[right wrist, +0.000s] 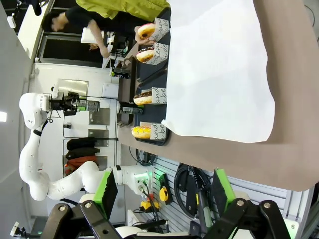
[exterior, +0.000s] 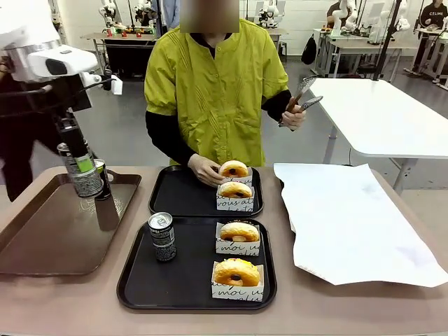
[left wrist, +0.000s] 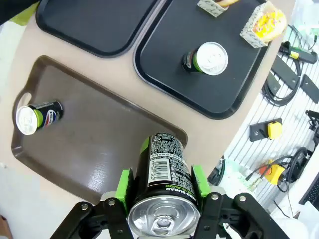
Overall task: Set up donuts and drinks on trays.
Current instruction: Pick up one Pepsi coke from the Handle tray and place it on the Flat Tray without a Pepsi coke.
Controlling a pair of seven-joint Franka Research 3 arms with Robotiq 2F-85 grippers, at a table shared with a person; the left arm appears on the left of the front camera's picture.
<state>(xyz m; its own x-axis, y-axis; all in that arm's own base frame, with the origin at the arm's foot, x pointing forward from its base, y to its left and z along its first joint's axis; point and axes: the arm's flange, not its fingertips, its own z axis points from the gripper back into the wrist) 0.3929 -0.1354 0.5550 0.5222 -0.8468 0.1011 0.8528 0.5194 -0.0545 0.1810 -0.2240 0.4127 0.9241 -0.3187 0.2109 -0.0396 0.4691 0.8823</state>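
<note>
We see the left claw (left wrist: 162, 199) grasping a dark can (left wrist: 164, 172) above the brown tray (exterior: 42, 238) at the counter's left edge; right claw (right wrist: 162, 191) released.

Worktop (exterior: 315, 315): large tray (exterior: 42, 238) at left, one can (left wrist: 37, 115) standing in it. Centre, near tray (exterior: 140, 287) before far tray (exterior: 168, 196); near holds a can (exterior: 162, 236) left of two boxed donuts (exterior: 239, 238), far holds two. Paper sheet (exterior: 350, 217) at right.
</note>
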